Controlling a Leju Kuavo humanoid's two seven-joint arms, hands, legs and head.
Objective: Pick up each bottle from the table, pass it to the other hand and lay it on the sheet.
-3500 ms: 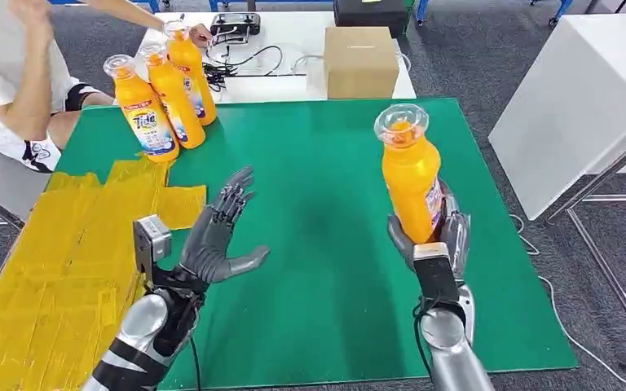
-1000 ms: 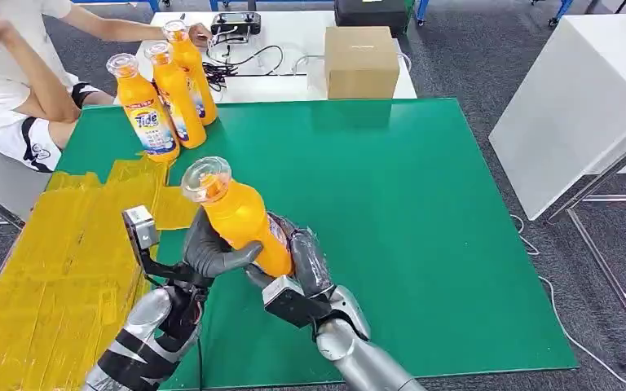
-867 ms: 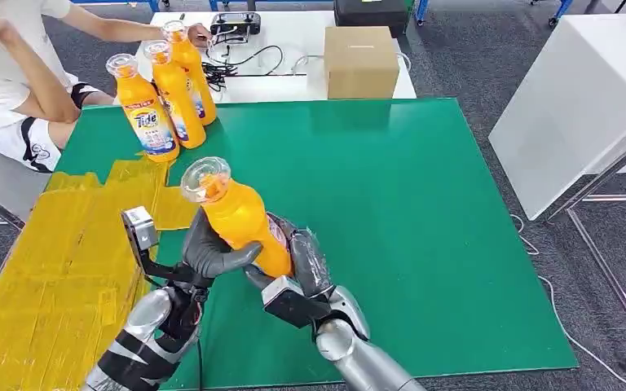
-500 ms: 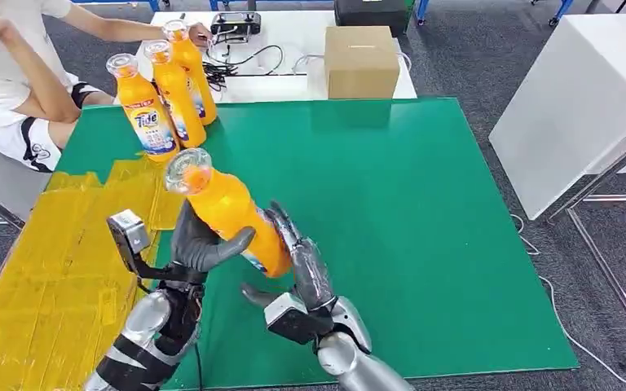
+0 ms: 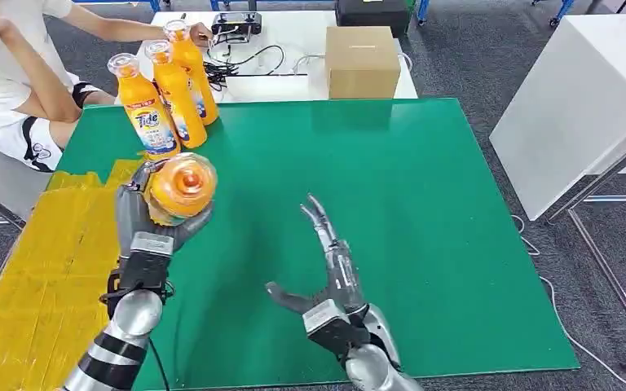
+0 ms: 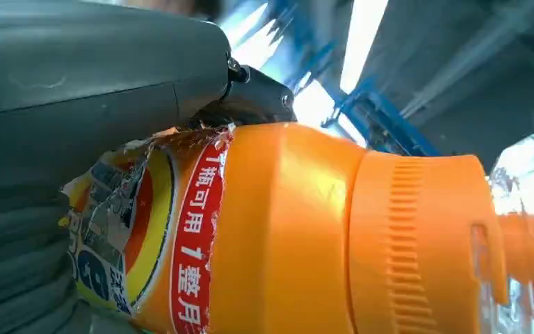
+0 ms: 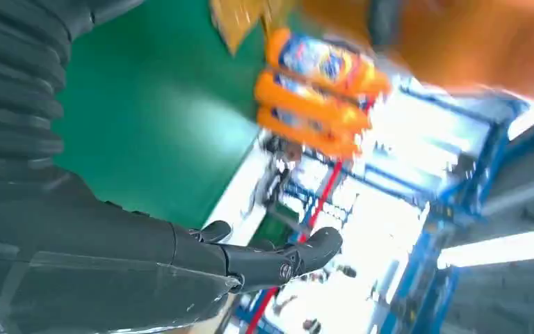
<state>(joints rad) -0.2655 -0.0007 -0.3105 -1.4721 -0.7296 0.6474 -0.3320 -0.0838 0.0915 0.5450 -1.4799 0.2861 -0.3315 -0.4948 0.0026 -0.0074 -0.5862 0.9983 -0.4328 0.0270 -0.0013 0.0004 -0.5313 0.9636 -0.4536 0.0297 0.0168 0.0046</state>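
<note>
Gripping the orange bottle [image 5: 181, 189] in our left hand [image 5: 148, 220], we hold it raised above the table's [image 5: 424, 212] left edge, where the green surface meets the yellow sheet [image 5: 45, 269]. Its clear cap points toward the head camera, so the body is mostly hidden behind it. In the left wrist view the bottle [image 6: 306, 229] lies along our palm, the torn label against the grey cover and a finger along its side near the shoulder.

Our right hand [image 5: 326, 265] holds nothing; it hovers over the table's near edge, around the middle, with fingers stretched straight and spread and the thumb out to the side. In the right wrist view the same hand [image 7: 146, 257] is open, fingers extended.

Three more orange bottles [image 5: 167, 90] stand upright, close together, at the table's far left corner. We see a person [image 5: 16, 73] seated just beyond that corner, one hand reaching toward the white table behind, which carries a cardboard box [image 5: 362, 61] and some cables [image 5: 253, 61].
</note>
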